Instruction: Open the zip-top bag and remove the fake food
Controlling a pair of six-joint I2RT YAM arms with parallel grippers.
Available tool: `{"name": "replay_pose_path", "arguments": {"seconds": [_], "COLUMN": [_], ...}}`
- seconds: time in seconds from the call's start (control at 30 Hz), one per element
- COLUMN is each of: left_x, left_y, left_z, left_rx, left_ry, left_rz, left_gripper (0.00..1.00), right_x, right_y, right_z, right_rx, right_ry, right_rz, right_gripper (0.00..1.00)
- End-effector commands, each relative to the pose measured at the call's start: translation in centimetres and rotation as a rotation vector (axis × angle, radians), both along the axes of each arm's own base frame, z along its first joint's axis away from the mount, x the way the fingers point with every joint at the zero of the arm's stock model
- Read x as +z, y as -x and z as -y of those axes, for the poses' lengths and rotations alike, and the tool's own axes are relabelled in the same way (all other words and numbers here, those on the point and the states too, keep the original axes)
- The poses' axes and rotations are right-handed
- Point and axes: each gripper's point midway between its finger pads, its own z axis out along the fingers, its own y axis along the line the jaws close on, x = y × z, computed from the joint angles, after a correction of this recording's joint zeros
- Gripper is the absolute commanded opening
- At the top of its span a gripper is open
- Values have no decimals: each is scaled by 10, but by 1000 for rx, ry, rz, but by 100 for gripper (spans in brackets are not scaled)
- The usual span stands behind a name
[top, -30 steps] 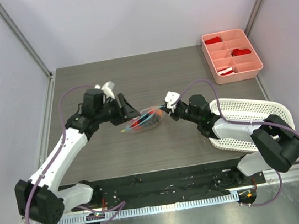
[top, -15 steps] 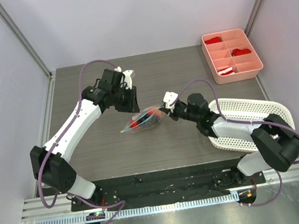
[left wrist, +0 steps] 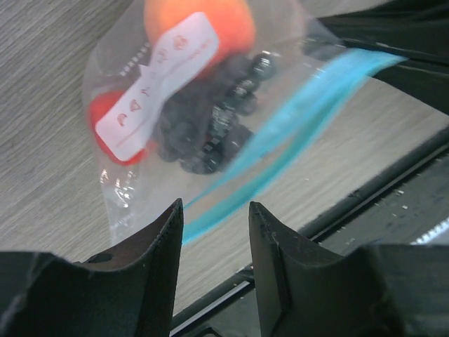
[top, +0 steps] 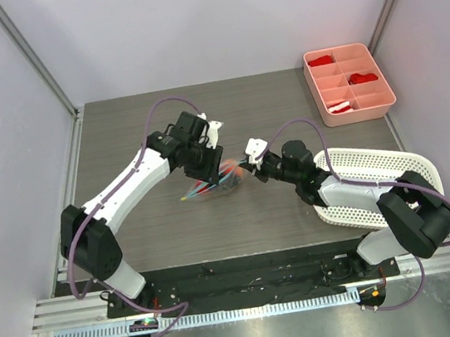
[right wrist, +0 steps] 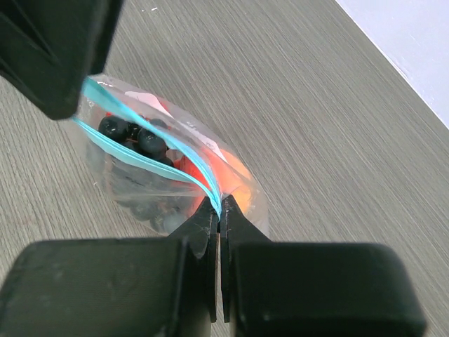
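The bag [top: 214, 180] sits mid-table between the two grippers, and whether it touches the table [top: 137, 139] cannot be told. The right gripper [right wrist: 219, 210] is clamped tight on one end of the teal strip [right wrist: 140, 144], which pins that lip in place so the other arm has something to pull against. From the pinch the strip runs out as two separate lines with black beads showing between them, so the mouth looks partly parted.

The left gripper [left wrist: 214, 210] stands with its jaws apart. The far end of the strip passes into the gap between them, and the fingers are not closed on it. It seems placed to take the opposite lip.

All the food is inside the bag. There is one orange fruit [left wrist: 200, 21], one red piece [left wrist: 105, 119] and one black cluster [left wrist: 210, 126], three items in all, behind one white label [left wrist: 158, 84].

Well off to the right are one white basket [top: 376, 168] and one pink tray [top: 349, 84].
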Motion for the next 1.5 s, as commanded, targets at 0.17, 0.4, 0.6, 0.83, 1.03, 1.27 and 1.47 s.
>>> {"name": "replay_pose_path", "arguments": {"seconds": [0.17, 0.4, 0.6, 0.83, 1.03, 1.27, 1.47], "left_x": [-8, -7, -16, -12, 1, 3, 2], "left_y": [-25, -26, -30, -29, -28, -29, -33], "left_z": [-6, -5, 4, 8, 13, 32, 37], "left_rx": [47, 49, 40, 92, 342, 438, 453], "left_ry": [-87, -79, -77, -35, 89, 234, 275], "left_rz": [47, 57, 16, 8, -23, -72, -68], "left_gripper": [40, 43, 24, 0, 0, 0, 0], "right_x": [26, 27, 29, 32, 32, 39, 64], "right_y": [-7, -7, -8, -27, -48, -69, -14], "right_z": [-7, -7, -9, -9, 1, 38, 8], "right_rx": [9, 7, 3, -106, -279, -621, -377], "right_ry": [-45, -50, -70, -154, -216, -316, -366], "right_rz": [62, 62, 49, -30, -142, -432, -561], "right_gripper": [1, 1, 1, 25, 82, 100, 92]}}
